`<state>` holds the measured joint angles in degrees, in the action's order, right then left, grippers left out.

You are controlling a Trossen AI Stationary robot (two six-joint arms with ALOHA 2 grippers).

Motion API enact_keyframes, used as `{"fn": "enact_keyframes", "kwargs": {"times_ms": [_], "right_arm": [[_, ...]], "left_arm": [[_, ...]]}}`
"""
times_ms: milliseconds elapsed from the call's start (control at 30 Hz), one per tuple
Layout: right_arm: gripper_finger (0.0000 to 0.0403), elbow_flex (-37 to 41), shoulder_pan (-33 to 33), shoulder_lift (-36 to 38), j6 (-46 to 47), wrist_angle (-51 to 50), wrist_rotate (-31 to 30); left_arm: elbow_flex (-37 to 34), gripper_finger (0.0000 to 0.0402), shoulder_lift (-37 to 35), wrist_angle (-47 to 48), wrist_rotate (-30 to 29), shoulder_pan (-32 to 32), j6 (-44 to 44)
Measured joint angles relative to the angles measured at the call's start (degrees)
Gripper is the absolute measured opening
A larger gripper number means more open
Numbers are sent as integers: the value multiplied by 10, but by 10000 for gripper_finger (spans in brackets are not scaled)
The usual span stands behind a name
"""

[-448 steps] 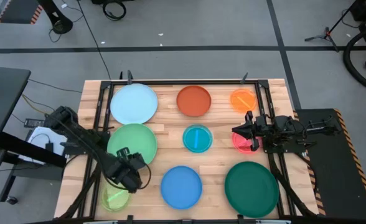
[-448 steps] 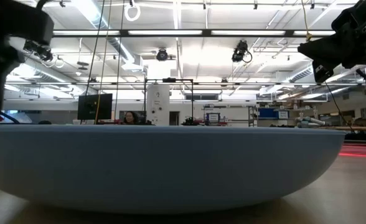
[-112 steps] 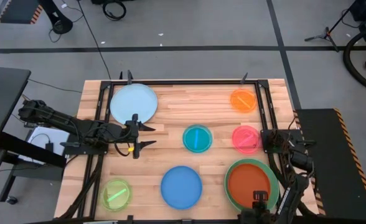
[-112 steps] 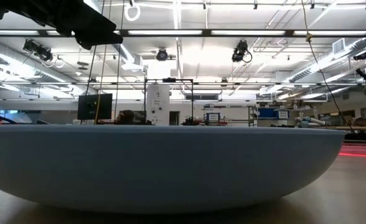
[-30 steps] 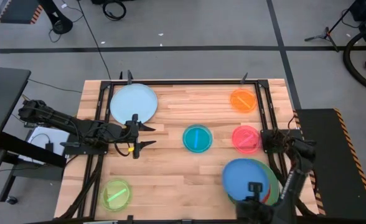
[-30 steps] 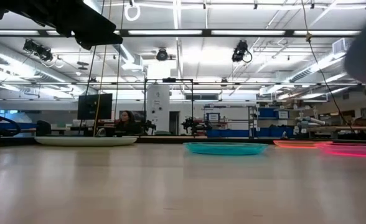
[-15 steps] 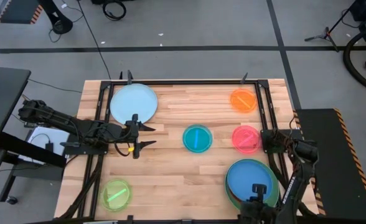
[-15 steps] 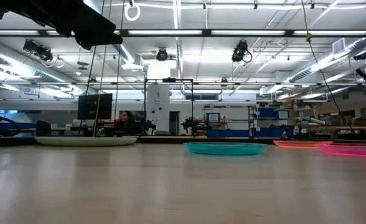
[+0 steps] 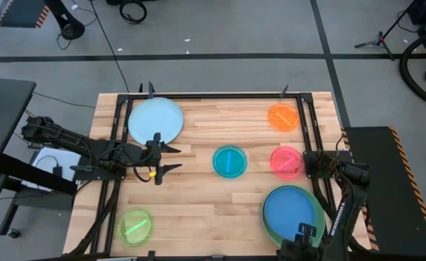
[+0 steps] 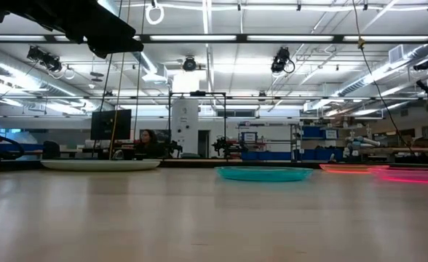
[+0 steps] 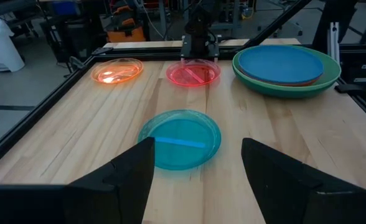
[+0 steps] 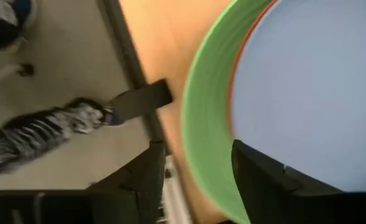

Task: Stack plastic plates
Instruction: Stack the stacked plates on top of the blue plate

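Observation:
At the table's near right stands a stack: a blue plate on top, a red-orange one under it, and a green plate at the bottom. My right gripper is open at the stack's near edge. In the right wrist view one finger stands outside the green rim and the other over the blue plate. My left gripper waits open at mid-left, above the table. Lying flat and single are a pale blue plate, a teal, a pink, an orange and a lime one.
A black metal frame runs round the wooden table, with rails down both sides. The bare wood lies mostly in the near middle, between the lime plate and the stack. In the low view a person sits far off in the room behind.
The blue plate, held off-centre over the stack's left side a second ago, has gone right and now lies flat on the red-orange plate. My right gripper has drawn back a little toward the table's near edge.

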<state>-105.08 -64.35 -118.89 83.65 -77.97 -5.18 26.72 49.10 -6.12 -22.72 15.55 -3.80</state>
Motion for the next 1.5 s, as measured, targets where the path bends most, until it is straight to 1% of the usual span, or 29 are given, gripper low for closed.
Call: {"fn": "enact_keyframes", "kwargs": {"times_ms": [100,200,333,467,533,700,800,900,1067,1200,1367,1500], "right_arm": [[201,15,-22,0,38,47,-1],[199,43,-41,0,43,83,-1],[194,73,-58,0,10,93,-5],[187,89,-73,0,-44,100,-43],[185,101,-76,0,-58,112,-46],[185,152,-80,0,-82,160,-45],[184,179,-83,0,-81,168,-42],[184,191,-83,0,-75,156,-34],[181,194,-78,0,-72,166,4],[159,194,-78,0,-71,178,4],[117,194,-81,0,-52,189,-23],[91,194,-88,0,-52,199,-59]], "left_arm": [[0,247,0,0,0,0,0],[0,247,0,0,0,0,0],[0,247,0,0,0,0,0],[0,247,0,0,0,0,0],[0,247,0,0,0,0,0],[0,247,0,0,0,0,0],[0,247,0,0,0,0,0],[0,247,0,0,0,0,0],[0,247,0,0,0,0,0],[0,247,0,0,0,0,0],[0,247,0,-4,0,0,0],[0,247,0,-8,-6,0,-6]]}}
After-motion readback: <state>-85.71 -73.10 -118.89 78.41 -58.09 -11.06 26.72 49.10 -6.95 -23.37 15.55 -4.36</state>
